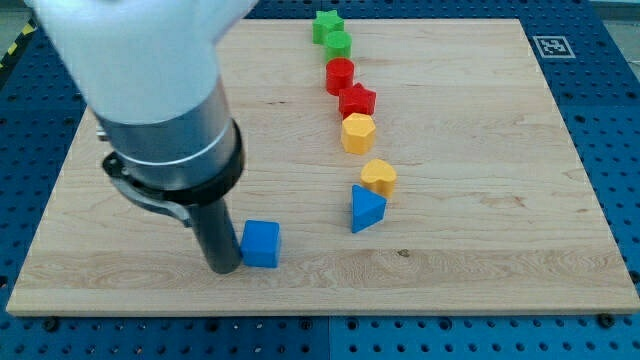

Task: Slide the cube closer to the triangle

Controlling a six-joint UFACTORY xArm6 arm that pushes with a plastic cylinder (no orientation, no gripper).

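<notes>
A blue cube (262, 243) lies near the view's bottom, left of centre. A blue triangle (366, 208) lies to its right, a little higher up. My tip (224, 268) rests on the board right against the cube's left side. The arm's wide grey and white body fills the view's upper left and hides the board behind it.
A column of blocks runs down from the view's top centre: a green star (326, 24), a green round block (338, 43), a red round block (340, 74), a red star (357, 100), a yellow hexagon (358, 131), and a yellow heart (379, 177) touching the triangle's top. The wooden board (500, 200) sits on a blue perforated table.
</notes>
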